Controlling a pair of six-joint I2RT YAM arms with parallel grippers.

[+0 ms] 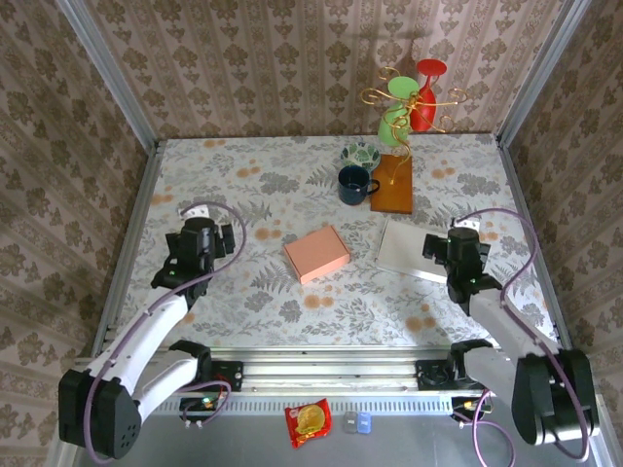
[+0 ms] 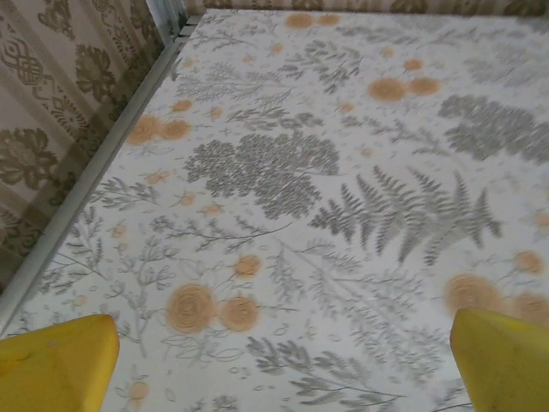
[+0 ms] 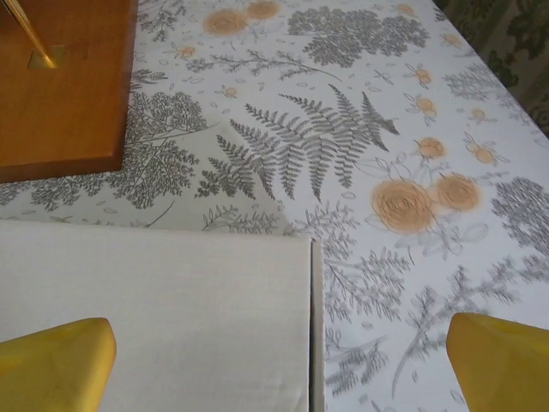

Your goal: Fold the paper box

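Paper box (image 1: 316, 254) lies between left gripper (image 1: 202, 227) and right gripper (image 1: 465, 238), touching neither.

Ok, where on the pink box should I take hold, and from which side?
Take the pink box from straight above, pinching across its shorter span: the far long edge against the near long edge. It lies flat and closed on the table, turned slightly, so its low side walls are probably the only faces to squeeze. Rotate the wrist to match that angle.

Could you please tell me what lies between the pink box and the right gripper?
In the top view, a flat white sheet lies between the pink box and the right gripper.
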